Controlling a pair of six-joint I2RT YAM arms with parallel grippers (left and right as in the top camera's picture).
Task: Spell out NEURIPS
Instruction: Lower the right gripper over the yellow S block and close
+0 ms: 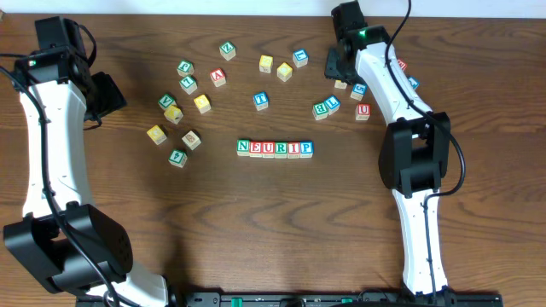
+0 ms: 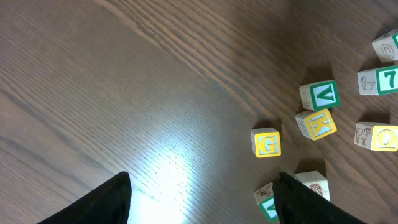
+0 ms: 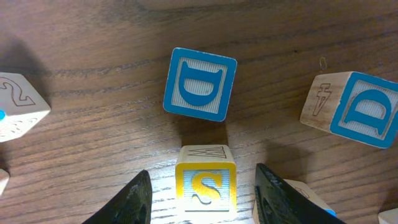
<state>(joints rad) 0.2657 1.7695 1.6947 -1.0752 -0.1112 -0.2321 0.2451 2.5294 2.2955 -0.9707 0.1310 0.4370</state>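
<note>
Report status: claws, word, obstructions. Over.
Left claw open, empty. Right claw open, straddling yellow S block. Row reads NEURIP, S missing. Blue D block just beyond.

The dark wood-grain table (image 1: 281, 230) carries a row of six cubes (image 1: 275, 148) at its centre, set side by side and reading N, E, U, R, I, P. More lettered cubes lie scattered on the wood: a left cluster (image 1: 173, 113) toward 10 o'clock from the row, an upper group (image 1: 266, 64) at 12 o'clock and a right cluster (image 1: 331, 103) toward 2 o'clock. In the right wrist view a yellow S cube (image 3: 206, 183) sits flat on the table, with a blue D cube (image 3: 199, 84) near it at 12 o'clock and a second D cube (image 3: 364, 109) at 2 o'clock.
</note>
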